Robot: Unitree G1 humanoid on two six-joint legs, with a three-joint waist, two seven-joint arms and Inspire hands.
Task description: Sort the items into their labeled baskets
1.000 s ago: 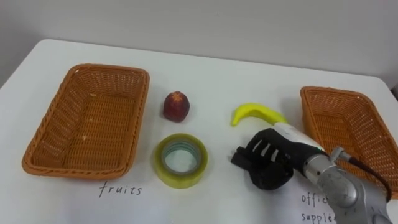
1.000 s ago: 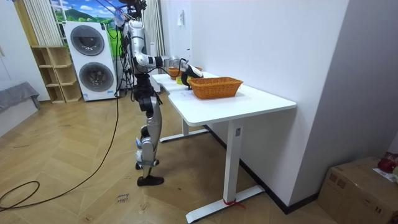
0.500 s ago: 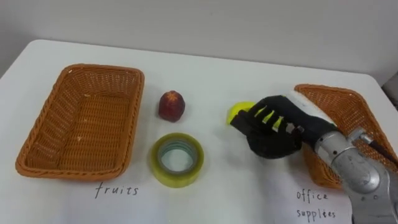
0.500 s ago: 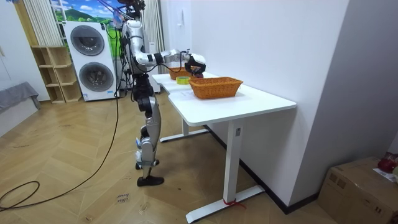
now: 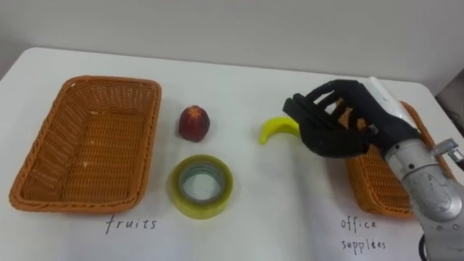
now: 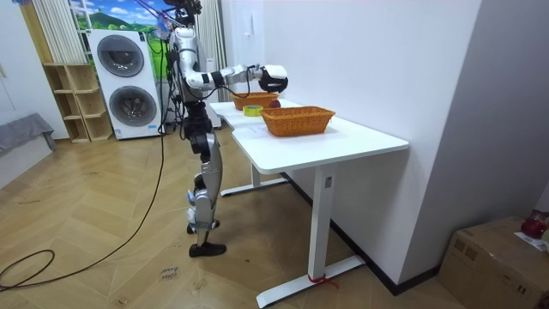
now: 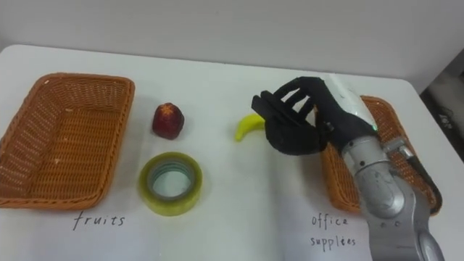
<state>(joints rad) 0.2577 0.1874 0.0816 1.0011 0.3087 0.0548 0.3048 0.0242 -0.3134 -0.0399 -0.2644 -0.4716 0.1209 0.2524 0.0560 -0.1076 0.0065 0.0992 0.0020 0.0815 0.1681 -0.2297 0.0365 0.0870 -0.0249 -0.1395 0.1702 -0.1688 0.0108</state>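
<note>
- The robot's right hand (image 5: 335, 123) hangs above the white table (image 5: 239, 87), fingers curled nearly shut, with a black object in its grasp.
- A second ago it sat low near the table's front, just right of the roll of tape (image 5: 221, 190). It has since risen and swung back toward the far right, passing over the banana (image 5: 274, 129) on the way.
- It now overlaps the far-left corner of the right basket (image 5: 377, 192) and hides the banana's right end, whose left end pokes out beside the fingers.
- In the room view the robot stands at the table's end, right arm stretched out with the hand (image 6: 273, 80) lifted clear above the baskets.
- Nothing else on the table has moved. The banana, the red fruit (image 5: 193, 123) and the tape lie apart between the two baskets, and the left basket (image 5: 87, 152) is empty.
- The small drift of the whole scene appears to be the camera's own.
- Sorting has begun. The hand looks to be carrying the black object toward the right basket.
</note>
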